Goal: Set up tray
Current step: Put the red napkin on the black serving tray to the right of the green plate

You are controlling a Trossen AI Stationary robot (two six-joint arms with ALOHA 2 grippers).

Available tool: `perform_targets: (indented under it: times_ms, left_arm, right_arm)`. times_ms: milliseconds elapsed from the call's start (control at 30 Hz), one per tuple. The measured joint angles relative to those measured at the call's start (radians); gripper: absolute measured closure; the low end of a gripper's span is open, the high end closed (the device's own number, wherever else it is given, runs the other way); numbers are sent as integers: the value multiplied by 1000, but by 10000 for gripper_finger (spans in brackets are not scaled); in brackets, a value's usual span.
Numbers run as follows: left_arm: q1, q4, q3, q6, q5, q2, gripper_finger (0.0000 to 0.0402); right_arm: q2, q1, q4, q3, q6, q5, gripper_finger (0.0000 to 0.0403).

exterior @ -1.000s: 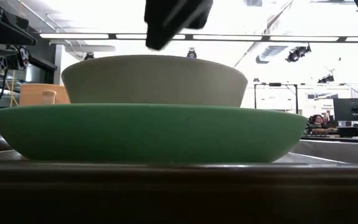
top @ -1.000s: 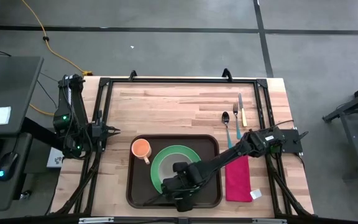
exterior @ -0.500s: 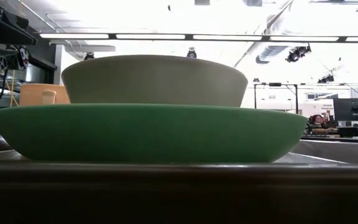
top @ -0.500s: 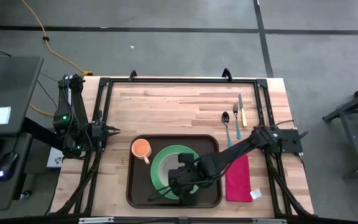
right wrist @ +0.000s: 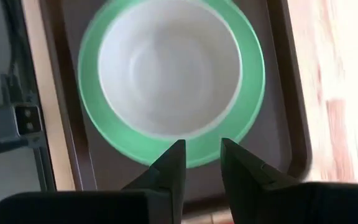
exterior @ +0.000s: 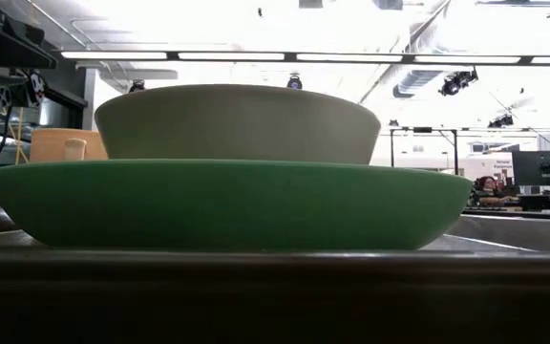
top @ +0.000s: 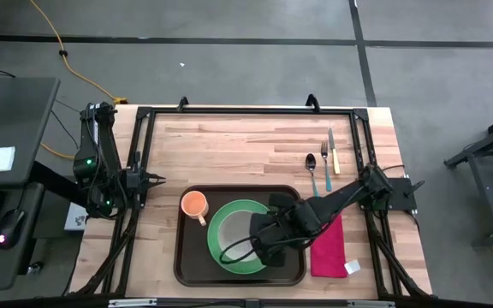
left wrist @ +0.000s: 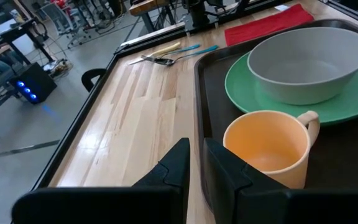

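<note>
Though empty, right pincer (top: 274,248) above tray (top: 193,265).

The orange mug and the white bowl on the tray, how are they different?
The orange mug has a handle; the white bowl has none. The mug stands straight on the brown tray, but the bowl sits on the green plate. The mug is narrower, the bowl wider. Both are upright and empty.

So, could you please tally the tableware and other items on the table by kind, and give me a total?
Tray: 1
Plate: 1
Bowl: 1
Cup: 1
Napkin: 1
Spoon: 1
Fork: 1
Knife: 1
Total: 8
</note>
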Motion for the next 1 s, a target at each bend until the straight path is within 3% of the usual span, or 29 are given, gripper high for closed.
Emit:
perform_targets:
  times_ms: [133, 633, 1000]
  left_arm:
    - [0, 0, 0, 0, 0, 0, 323]
    - [0, 0, 0, 0, 0, 0, 323]
    - [0, 0, 0, 0, 0, 0, 323]
  right_arm:
    - [-9, 8, -91, 0, 101, -25, 324]
    - [-55, 22, -91, -11, 351, -143, 324]
    - [-55, 22, -91, -11, 505, -169, 324]
